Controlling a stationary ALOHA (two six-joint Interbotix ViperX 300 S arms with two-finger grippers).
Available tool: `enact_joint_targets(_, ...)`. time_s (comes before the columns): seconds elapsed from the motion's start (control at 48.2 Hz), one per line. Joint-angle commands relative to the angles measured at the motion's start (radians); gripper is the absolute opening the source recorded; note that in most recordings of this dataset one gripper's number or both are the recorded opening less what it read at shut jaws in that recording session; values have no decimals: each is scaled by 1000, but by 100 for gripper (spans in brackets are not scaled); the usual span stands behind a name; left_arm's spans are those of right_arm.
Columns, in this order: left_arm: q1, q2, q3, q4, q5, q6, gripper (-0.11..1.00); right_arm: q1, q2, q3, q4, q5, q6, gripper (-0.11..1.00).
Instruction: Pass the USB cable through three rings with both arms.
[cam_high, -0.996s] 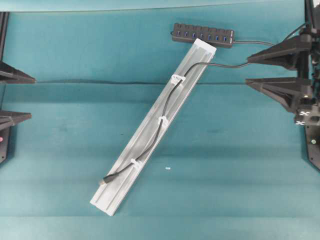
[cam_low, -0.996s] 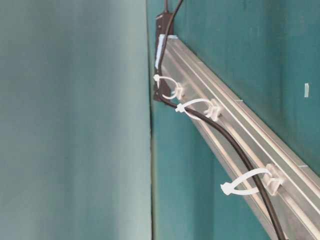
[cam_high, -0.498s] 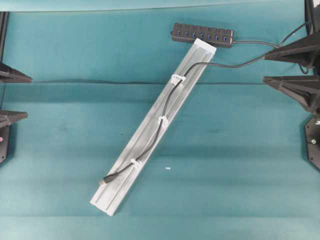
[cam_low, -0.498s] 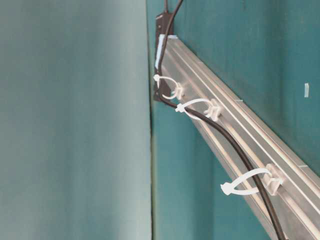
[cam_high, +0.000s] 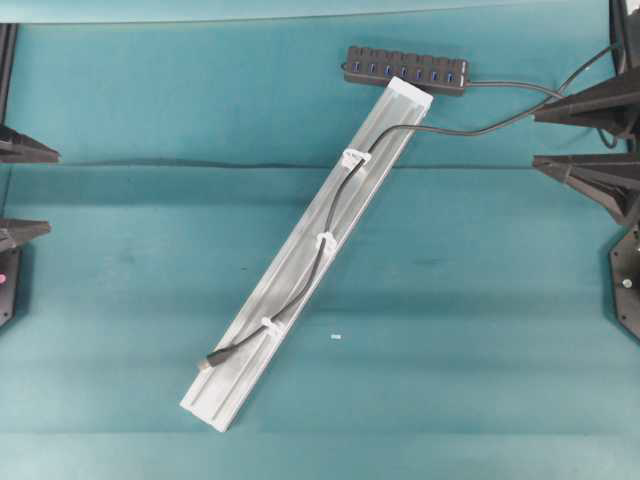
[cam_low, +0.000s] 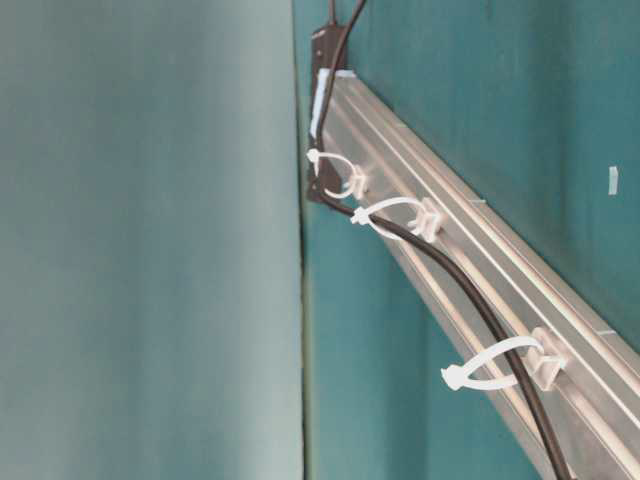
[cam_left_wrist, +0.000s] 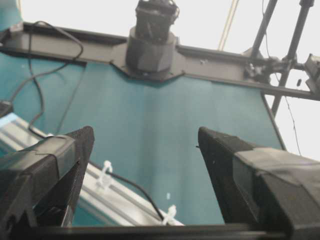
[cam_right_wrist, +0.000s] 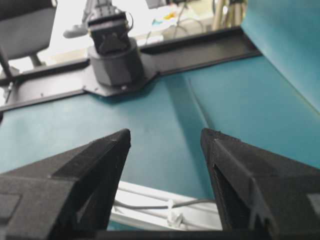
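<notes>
The USB cable (cam_high: 455, 131) comes in from the right and runs down the silver rail (cam_high: 235, 385). It passes through all three rings (cam_high: 355, 157), (cam_high: 326, 240), (cam_high: 270, 323). Its plug (cam_high: 208, 362) lies on the rail past the lowest ring. My left gripper (cam_high: 50, 192) stands open at the left edge, far from the rail. Open and empty, my right gripper (cam_high: 536, 139) sits at the right edge, beside the cable's free stretch. The left wrist view looks past its open gripper (cam_left_wrist: 146, 132) to the cable (cam_left_wrist: 135, 185). The right wrist gripper (cam_right_wrist: 165, 132) frames one ring (cam_right_wrist: 174, 215).
A black multi-port hub (cam_high: 407, 70) lies just beyond the rail's top end, its own cord leading right. A tiny white scrap (cam_high: 336, 337) lies on the teal cloth right of the rail. A fold in the cloth (cam_high: 200, 164) crosses the table.
My right gripper has drawn back to the right, away from the rail. The left gripper has slipped slightly further left. The cable's free stretch has stayed where it was.
</notes>
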Motion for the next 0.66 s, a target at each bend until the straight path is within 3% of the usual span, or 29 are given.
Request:
enact_joint_targets(0.0,3,11,-21,5,-9,2,92,5,3,-3,0,-2,0,79)
enact_joint_targets(0.644,3,8,-5,5,-9,2,92,6,3,-2,0,12,-2,79)
